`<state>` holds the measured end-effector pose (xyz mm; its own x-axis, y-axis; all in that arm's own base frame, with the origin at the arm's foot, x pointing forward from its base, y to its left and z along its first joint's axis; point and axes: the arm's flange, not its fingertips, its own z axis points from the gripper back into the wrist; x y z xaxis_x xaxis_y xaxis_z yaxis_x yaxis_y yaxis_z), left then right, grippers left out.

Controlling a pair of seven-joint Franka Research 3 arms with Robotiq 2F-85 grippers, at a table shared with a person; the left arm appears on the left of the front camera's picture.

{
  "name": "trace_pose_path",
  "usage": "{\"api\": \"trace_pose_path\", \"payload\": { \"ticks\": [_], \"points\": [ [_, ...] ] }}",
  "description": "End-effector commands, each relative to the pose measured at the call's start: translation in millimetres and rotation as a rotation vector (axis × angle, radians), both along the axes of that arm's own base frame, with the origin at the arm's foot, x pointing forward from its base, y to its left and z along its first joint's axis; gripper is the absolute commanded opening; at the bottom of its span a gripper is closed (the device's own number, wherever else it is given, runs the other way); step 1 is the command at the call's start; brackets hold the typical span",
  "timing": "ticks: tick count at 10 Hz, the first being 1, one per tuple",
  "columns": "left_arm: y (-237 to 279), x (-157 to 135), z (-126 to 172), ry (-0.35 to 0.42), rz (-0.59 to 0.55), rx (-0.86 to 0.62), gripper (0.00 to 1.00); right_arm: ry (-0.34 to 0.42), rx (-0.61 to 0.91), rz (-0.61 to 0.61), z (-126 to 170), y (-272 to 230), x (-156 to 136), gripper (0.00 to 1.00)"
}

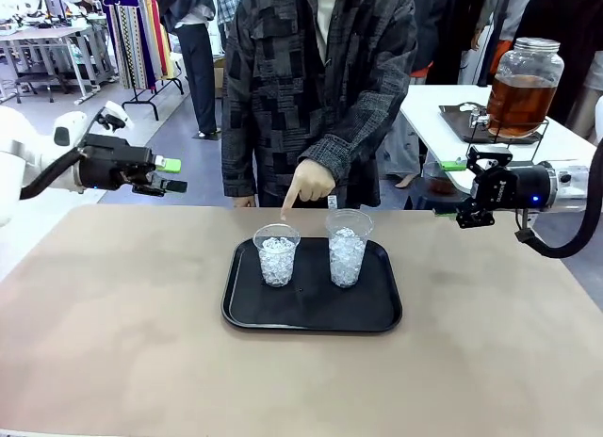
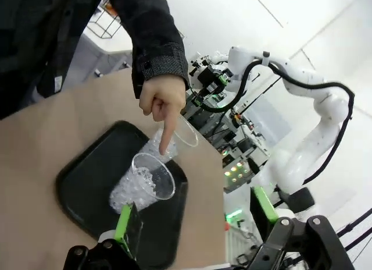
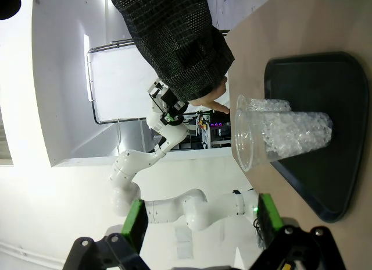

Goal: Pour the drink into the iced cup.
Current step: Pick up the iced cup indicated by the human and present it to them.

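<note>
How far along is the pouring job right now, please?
Done: the shorter cup and taller cup stand iced on the black tray. In hand: the person's hand points at the shorter one; the left gripper and right gripper hang open, clear of both. Left: the drink sits far off in the dispenser jar; neither cup holds any.

Left pincer [image 1: 175, 174] and right pincer [image 1: 447, 187] aloft, jaws wide.

Counter [image 1: 113, 343] bare on both sides of tray [image 1: 311, 316], near half of tray free, shorter cup [image 1: 277, 256] and taller cup [image 1: 348, 249] side by side, narrow gap between, person's hand [image 1: 306, 185] pointing down just over shorter cup's rim, taller cup's top unobstructed.
</note>
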<state>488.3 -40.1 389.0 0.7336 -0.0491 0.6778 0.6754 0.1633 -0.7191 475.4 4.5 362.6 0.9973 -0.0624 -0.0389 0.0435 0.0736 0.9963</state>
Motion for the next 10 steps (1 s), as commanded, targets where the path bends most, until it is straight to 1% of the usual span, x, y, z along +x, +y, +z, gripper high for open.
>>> {"api": "trace_pose_path", "payload": {
  "ticks": [1, 2, 5, 6, 7, 9, 10],
  "points": [
    [-2.0, -7.7, -3.0, -0.027, -0.019, -0.021, 1.0, -0.005, -0.001, -0.001, 1.2, 0.3, 0.0, 1.0],
    [0.0, 0.0, 0.0, 0.0, 0.0, 0.0, 1.0, -0.005, -0.001, -0.001, 1.2, 0.3, 0.0, 1.0],
    [0.0, 0.0, 0.0, 0.0, 0.0, 0.0, 1.0, -0.005, -0.001, -0.001, 1.2, 0.3, 0.0, 1.0],
    [-0.3, -2.3, -4.1, -0.017, -0.004, -0.001, 1.0, -0.005, -0.001, -0.001, 1.2, 0.3, 0.0, 1.0],
    [-1.3, -3.1, -15.5, -0.207, -0.012, -0.02, 1.0, -0.005, -0.001, -0.001, 1.2, 0.3, 0.0, 1.0],
    [-5.9, -12.5, -31.4, -0.521, -0.059, -0.005, 1.0, -0.005, -0.001, -0.001, 1.2, 0.3, 0.0, 1.0],
    [-8.0, -18.3, -37.9, -0.603, -0.028, -0.007, 1.0, -0.005, -0.001, -0.001, 1.2, 0.3, 0.0, 1.0]
  ]
}}
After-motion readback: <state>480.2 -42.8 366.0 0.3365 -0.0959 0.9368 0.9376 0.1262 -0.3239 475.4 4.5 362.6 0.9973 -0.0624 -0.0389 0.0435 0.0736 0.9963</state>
